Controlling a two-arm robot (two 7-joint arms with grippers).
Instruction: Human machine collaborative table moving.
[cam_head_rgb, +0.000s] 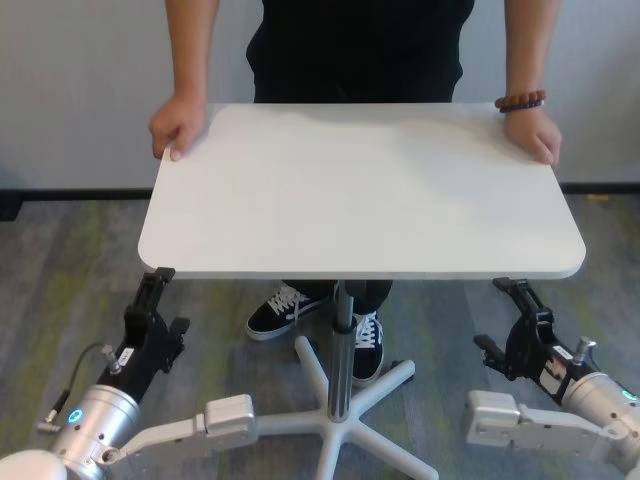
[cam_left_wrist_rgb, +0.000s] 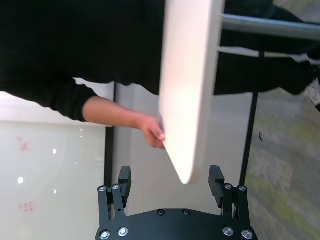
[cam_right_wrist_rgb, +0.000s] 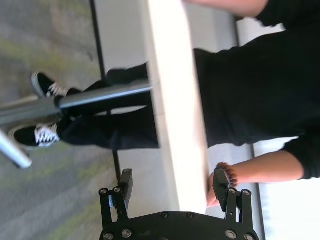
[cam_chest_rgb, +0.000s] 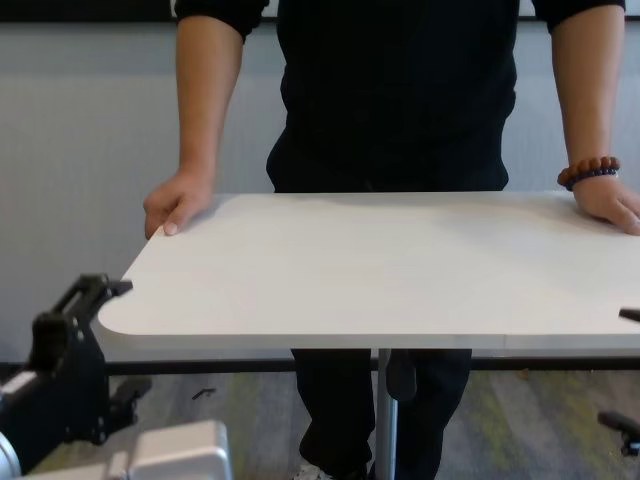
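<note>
One white table (cam_head_rgb: 360, 190) fills the middle of the scene, its rounded-cornered top carried level on a grey central post (cam_head_rgb: 343, 350) that rises from a star-shaped base (cam_head_rgb: 340, 425) on the grey carpet (cam_head_rgb: 60, 270). The far edge is held by the human (cam_chest_rgb: 395, 90) in a black shirt: one hand (cam_head_rgb: 178, 127) is wrapped over the far corner on the robot's left, and the other hand (cam_head_rgb: 532, 134), with a brown bead bracelet (cam_head_rgb: 520, 101) at the wrist, is laid on the far corner on the robot's right. The near corners are met by the machine. The left gripper (cam_left_wrist_rgb: 171, 181) is set at the near left corner with its fingers spread wide, one above and one below the thin edge, neither seen to press on it. The right gripper (cam_right_wrist_rgb: 174, 186) is likewise spread wide at the near right corner, the tabletop edge passing between its fingers. Black sneakers (cam_head_rgb: 285, 308) are seen beneath the table beside the post.
</note>
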